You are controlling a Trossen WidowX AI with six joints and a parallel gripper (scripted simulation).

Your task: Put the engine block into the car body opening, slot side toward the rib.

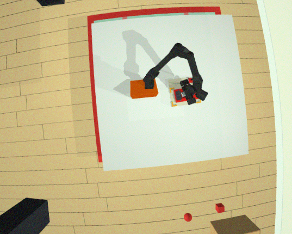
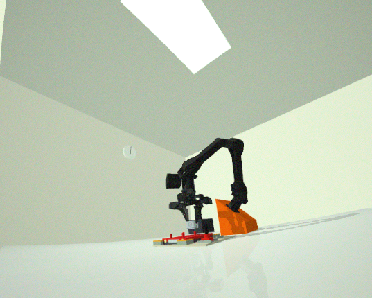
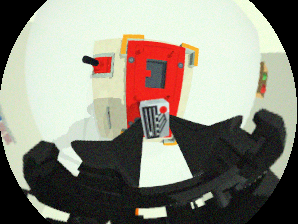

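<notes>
The engine block [image 1: 183, 93] [image 2: 191, 224] [image 3: 155, 117] is light grey, with dark slots and a red dot on its upper face in the wrist view. My gripper [image 2: 192, 222] [image 3: 154, 119] is shut on it and holds it slightly above the red car body [image 2: 174, 238] [image 3: 137, 77]. The opening [image 1: 178, 95] [image 3: 158, 75] is a dark recess beyond the block in the wrist view. A small red rib [image 3: 148, 73] juts from its left side. The block's underside is hidden, and its slot side is hard to tell.
The car body lies on a cream board [image 3: 116, 86] with orange corner pieces [image 3: 133, 37]. Left of the body in the wrist view, a black knob [image 3: 90, 61] stands at a red square. The arm's orange base [image 1: 142, 92] [image 2: 233, 223] is nearby. A dark box-like shape [image 2: 207, 225] stands beside the block.
</notes>
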